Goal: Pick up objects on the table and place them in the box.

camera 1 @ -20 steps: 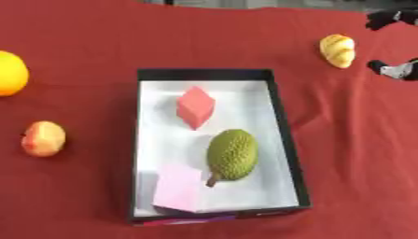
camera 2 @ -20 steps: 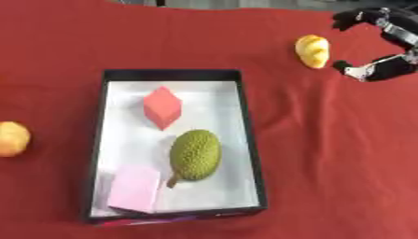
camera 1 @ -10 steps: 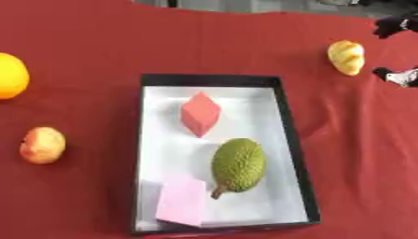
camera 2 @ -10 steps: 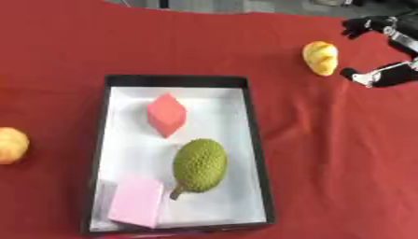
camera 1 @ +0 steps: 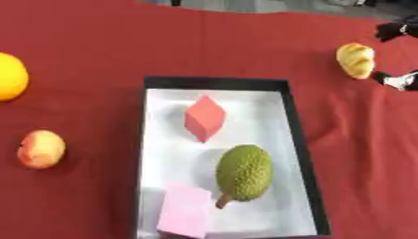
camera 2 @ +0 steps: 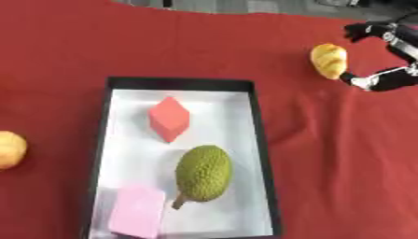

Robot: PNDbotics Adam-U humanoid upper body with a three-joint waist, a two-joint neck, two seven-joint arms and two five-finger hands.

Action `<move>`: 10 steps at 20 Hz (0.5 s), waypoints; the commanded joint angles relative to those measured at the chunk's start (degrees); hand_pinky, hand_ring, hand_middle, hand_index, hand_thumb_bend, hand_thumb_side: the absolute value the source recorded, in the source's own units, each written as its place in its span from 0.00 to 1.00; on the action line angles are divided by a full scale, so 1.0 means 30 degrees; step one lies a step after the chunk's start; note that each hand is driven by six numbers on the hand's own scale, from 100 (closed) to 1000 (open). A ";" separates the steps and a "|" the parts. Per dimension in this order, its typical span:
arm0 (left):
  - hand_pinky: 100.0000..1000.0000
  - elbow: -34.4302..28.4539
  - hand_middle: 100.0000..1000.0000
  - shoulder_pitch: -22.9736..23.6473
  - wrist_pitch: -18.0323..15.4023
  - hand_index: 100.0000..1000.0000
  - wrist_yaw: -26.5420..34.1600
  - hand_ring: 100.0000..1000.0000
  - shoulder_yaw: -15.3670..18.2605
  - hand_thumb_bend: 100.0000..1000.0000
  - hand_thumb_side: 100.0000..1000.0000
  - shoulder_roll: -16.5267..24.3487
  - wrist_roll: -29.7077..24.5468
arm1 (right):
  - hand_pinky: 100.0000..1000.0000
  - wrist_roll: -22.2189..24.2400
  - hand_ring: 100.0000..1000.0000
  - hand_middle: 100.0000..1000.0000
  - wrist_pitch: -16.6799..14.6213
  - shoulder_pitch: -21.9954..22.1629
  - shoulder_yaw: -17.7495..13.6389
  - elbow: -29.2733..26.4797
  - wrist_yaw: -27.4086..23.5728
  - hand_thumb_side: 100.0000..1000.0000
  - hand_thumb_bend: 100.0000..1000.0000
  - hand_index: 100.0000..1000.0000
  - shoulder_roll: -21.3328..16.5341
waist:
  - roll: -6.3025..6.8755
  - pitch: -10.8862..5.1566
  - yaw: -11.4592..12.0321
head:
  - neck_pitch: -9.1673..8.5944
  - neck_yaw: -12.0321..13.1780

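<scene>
Near edge: box [camera 2: 260, 140] at lower centre already holds the pink block [camera 2: 137, 212], green fruit [camera 2: 202, 172] and red block [camera 2: 169, 118]. Peach [camera 1: 40, 149] and orange [camera 1: 10, 77] wait at left. Upper right, our right hand [camera 2: 390, 56] is spread wide beside the yellow pastry [camera 2: 329, 60], one fingertip touching. Risk we see: uneven closure rolls it away.

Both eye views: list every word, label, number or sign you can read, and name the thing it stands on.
None can be read.
The box, red block, green fruit, pink block and yellow pastry by the right hand show no print, nor does the red cloth.
</scene>
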 commanded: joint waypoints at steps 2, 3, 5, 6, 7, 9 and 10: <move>0.74 -0.0123 0.60 -0.0330 -0.0042 0.72 0.0082 0.76 -0.0019 0.00 0.66 0.0541 -0.0158 | 0.89 -0.0909 0.80 0.81 0.0183 -0.0295 -0.0233 0.0299 0.0657 0.20 0.38 0.94 -0.1233 | 0.0031 -0.0289 0.0147 | -0.0421 0.0106; 0.74 -0.0128 0.60 -0.0377 -0.0047 0.72 0.0093 0.76 -0.0042 0.00 0.66 0.0531 -0.0194 | 0.89 -0.1125 0.80 0.81 0.0238 -0.0316 -0.0245 0.0389 0.0800 0.21 0.38 0.94 -0.1249 | 0.0008 -0.0252 0.0216 | -0.0482 0.0097; 0.74 -0.0132 0.60 -0.0454 -0.0052 0.72 0.0112 0.76 -0.0077 0.00 0.66 0.0509 -0.0254 | 0.89 -0.1541 0.81 0.82 0.0368 -0.0343 -0.0289 0.0626 0.1076 0.22 0.38 0.94 -0.1291 | -0.0042 -0.0189 0.0369 | -0.0580 0.0008; 0.74 -0.0128 0.60 -0.0474 -0.0053 0.72 0.0123 0.76 -0.0088 0.00 0.66 0.0500 -0.0276 | 0.89 -0.1743 0.81 0.82 0.0438 -0.0348 -0.0317 0.0758 0.1211 0.22 0.38 0.95 -0.1312 | -0.0067 -0.0160 0.0440 | -0.0605 -0.0055; 0.74 -0.0120 0.60 -0.0479 -0.0054 0.72 0.0132 0.76 -0.0093 0.00 0.66 0.0496 -0.0293 | 0.89 -0.1955 0.81 0.82 0.0515 -0.0347 -0.0350 0.0887 0.1340 0.22 0.38 0.95 -0.1329 | -0.0091 -0.0134 0.0503 | -0.0623 -0.0105; 0.74 -0.0092 0.60 -0.0473 -0.0056 0.72 0.0151 0.76 -0.0095 0.00 0.66 0.0494 -0.0320 | 0.89 -0.2393 0.81 0.81 0.0668 -0.0324 -0.0421 0.1138 0.1487 0.22 0.38 0.94 -0.1359 | -0.0134 -0.0083 0.0610 | -0.0654 -0.0169; 0.74 -0.0081 0.60 -0.0469 -0.0060 0.72 0.0160 0.76 -0.0096 0.00 0.66 0.0494 -0.0333 | 0.89 -0.2586 0.81 0.81 0.0726 -0.0304 -0.0449 0.1254 0.1515 0.22 0.38 0.94 -0.1374 | -0.0151 -0.0060 0.0648 | -0.0671 -0.0189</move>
